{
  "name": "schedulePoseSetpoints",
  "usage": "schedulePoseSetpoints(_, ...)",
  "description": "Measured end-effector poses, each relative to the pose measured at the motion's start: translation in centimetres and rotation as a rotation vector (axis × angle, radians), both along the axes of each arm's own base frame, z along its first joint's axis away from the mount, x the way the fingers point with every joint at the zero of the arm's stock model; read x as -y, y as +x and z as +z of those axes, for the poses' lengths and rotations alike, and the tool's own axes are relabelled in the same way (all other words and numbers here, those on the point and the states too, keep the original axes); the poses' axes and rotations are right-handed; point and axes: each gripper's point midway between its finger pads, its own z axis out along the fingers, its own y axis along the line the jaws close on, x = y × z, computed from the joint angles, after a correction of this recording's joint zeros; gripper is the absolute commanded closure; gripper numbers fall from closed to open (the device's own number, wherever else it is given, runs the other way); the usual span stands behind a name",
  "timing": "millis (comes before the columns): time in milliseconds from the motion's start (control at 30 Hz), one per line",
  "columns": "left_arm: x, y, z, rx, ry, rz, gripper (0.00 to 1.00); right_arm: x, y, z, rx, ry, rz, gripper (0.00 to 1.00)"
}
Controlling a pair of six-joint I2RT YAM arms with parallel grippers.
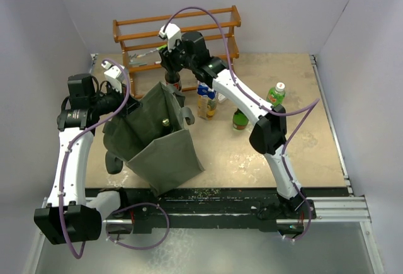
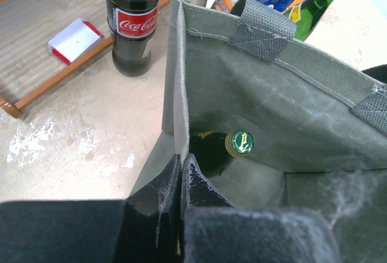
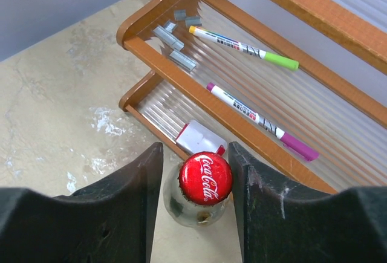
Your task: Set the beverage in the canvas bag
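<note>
- Left gripper (image 2: 182,165): clamped shut on the left rim of the canvas bag (image 1: 157,142).
- Canvas bag: stands open; 1 green bottle (image 2: 211,151) with a gold cap sits inside it.
- Cola bottle (image 3: 206,178): upright on the table just beyond the bag's far corner, outside the bag.
- Right gripper (image 3: 196,161): 2 fingers set narrowly either side of the cola bottle's red cap; whether they grip it cannot be told.
- Wooden rack (image 1: 176,31): behind the cola bottle, farthest from the bag.

grey-green canvas bag (image 1: 157,142), red-capped cola bottle (image 3: 206,178)
</note>
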Motion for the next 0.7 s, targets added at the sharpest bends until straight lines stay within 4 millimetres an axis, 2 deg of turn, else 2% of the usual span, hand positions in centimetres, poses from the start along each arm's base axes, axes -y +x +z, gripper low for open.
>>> schedulePoseSetpoints(267,0.0,0.0,0.0,0.0,0.001,0.001,1.0,0.0,0.0,0.8,0.008,0.011,0.001,0.47)
schedulePoseSetpoints(400,0.0,0.0,0.0,0.001,0.001,0.001,1.0,0.1,0.1,0.5,0.004,0.008,-0.001,0.48)
schedulePoseSetpoints(533,0.0,0.0,0.0,0.001,0.001,0.001,1.0,0.1,0.5,-0.5,-0.01,-0.002,-0.004,0.5)
schedulePoseSetpoints(633,0.0,0.0,0.0,0.001,0.001,0.001,1.0,0.0,0.6,-1.6,-0.026,-0.014,-0.004,0.55)
schedulePoseSetpoints(700,0.0,0.0,0.0,0.001,0.001,0.001,1.0,0.1,0.6,-1.9,-0.035,-0.017,-0.004,0.64)
